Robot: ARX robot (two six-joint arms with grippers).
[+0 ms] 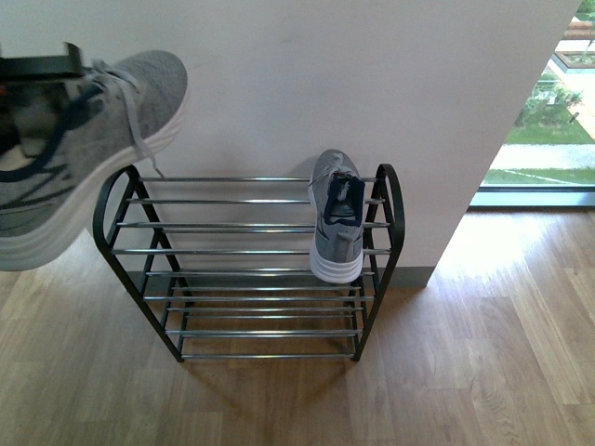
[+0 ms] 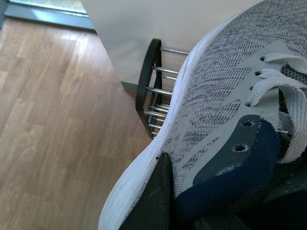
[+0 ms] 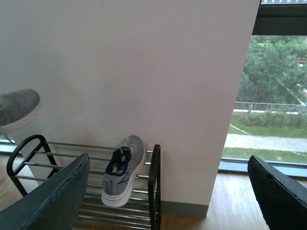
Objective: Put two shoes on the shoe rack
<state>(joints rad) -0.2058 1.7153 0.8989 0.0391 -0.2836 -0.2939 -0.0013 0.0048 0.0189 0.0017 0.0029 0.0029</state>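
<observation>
Item one — grey knit sneaker (image 1: 337, 218), white sole, navy collar: stood on the top tier of the shoe rack (image 1: 232, 226) at its right end, toe toward the white wall (image 1: 325, 74). Item two — matching sneaker (image 1: 88, 139): held in the air above the rack's left end, off the rods, the left fingers (image 2: 156, 196) clamped on its collar at the opening. Right fingers (image 3: 53, 201) were spread wide and empty, clear of the rack.
</observation>
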